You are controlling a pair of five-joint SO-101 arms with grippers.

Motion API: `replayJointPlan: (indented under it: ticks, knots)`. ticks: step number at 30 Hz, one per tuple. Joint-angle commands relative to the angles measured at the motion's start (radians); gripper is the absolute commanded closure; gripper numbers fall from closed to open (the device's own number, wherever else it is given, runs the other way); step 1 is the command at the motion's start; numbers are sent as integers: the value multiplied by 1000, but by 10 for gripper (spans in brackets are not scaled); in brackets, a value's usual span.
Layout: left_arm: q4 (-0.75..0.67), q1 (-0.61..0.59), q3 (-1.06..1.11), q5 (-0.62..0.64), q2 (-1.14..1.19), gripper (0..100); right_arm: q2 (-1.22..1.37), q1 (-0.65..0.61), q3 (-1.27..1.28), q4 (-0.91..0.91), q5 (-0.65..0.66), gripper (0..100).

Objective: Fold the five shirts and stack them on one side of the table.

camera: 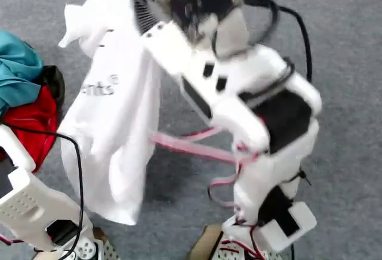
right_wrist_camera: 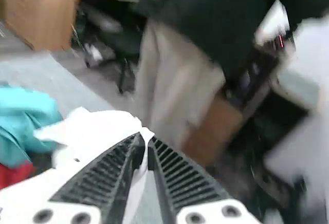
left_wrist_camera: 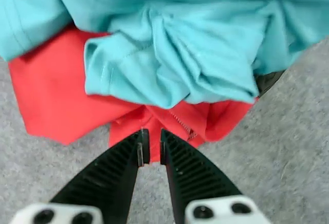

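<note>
My right gripper point(camera: 141, 13) is raised high over the table, shut on the top of a white shirt point(camera: 113, 123) that hangs down from it in loose folds. In the right wrist view the white shirt point(right_wrist_camera: 92, 131) is pinched in the right gripper point(right_wrist_camera: 145, 144). A pile at the table's left edge holds a teal shirt point(camera: 15, 72), a red shirt point(camera: 33, 123) and a black shirt point(camera: 54, 81). My left gripper point(left_wrist_camera: 151, 144) is shut, with its tips at the hem of the red shirt point(left_wrist_camera: 56, 95), below the crumpled teal shirt point(left_wrist_camera: 195, 54).
The grey table point(camera: 346, 63) has bare cloth on its right half. Pink cables point(camera: 191, 146) run from the raised arm toward the hanging shirt. The left arm's white body point(camera: 36, 206) sits at the near left corner. A person point(right_wrist_camera: 205, 39) stands behind the table.
</note>
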Motion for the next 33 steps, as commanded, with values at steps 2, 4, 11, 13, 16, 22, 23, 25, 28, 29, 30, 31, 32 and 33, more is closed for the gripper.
replayJointPlan:
  ticks: [2,4,11,13,16,22,23,25,28,29,30,31,32,33]
  knots:
    - [6,6,23,6,-54,951,51,262,111,192,8,994]
    - [8,8,26,6,-54,951,91,377,206,229,32,993]
    - [60,126,28,0,-54,948,194,670,579,146,292,993]
    - [91,190,28,0,-50,947,199,739,685,103,370,993]
    - [107,284,43,0,-48,946,197,846,823,35,460,991]
    - [107,381,155,6,-56,831,197,1056,1001,-26,637,930]
    - [107,374,167,6,-56,807,197,1084,1009,-26,661,894]
    - [107,350,184,3,-56,760,197,1122,1010,-23,706,822]
    - [107,290,206,0,-56,715,162,1141,1010,-8,752,737]
    - [107,261,210,0,-56,710,134,1139,1010,2,752,727]
    - [107,227,213,-2,-56,711,99,1132,1009,12,752,727]
    - [107,192,215,-6,-56,711,56,1109,1004,20,752,730]
    - [107,157,215,-26,-56,711,12,1086,1000,28,752,732]
    - [107,121,215,-52,-56,711,-35,1058,993,41,752,731]
